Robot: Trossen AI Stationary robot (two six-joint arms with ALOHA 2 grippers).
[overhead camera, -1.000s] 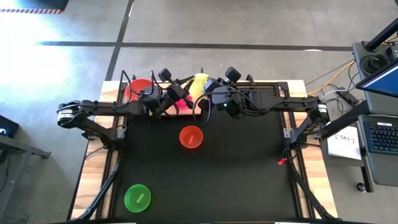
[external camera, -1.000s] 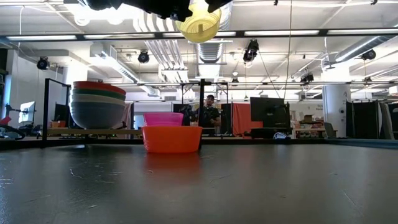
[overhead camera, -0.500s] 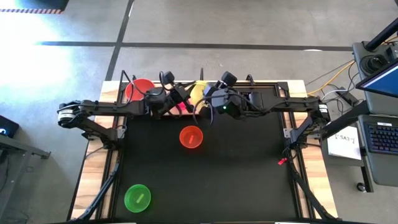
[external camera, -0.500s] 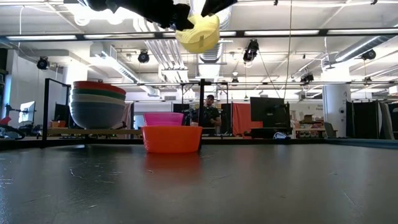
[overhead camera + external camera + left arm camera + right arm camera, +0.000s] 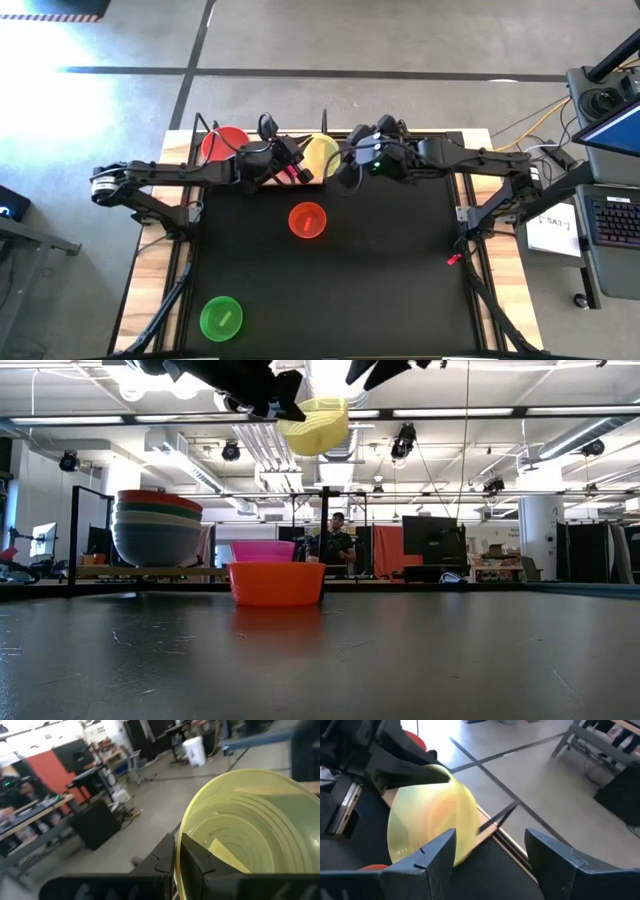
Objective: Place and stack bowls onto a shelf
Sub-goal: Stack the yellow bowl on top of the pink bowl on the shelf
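Presently, as observed:

Left gripper: at the far edge of the table, above the shelf. Its fingers pinch the rim of the yellow bowl, one inside the wall and one outside.

Yellow bowl: held in the air, clear of every surface. The low view shows it high above the mat, tilted, with the dark arm at its left. The left wrist view shows its ribbed inner wall and a pale label on the bottom.

Right gripper: just beside the yellow bowl, on its right in the high view. Jaws spread wide and empty; in the right wrist view the bowl lies ahead of the two fingers, and neither finger touches it.

Shelf: light wooden board with black uprights along the far side of the table.

Stack of bowls: on the left part of the shelf, nested, a red bowl on top, a teal rim and a grey-blue bowl under it.

Magenta bowl: on the shelf, right of the stack, partly hidden behind the orange bowl in the low view.

Orange bowl: upright on the black mat, near the shelf, untouched.

Green bowl: upright on the mat at the near left corner, well apart from the others.

Room behind: a person stands beyond the table.
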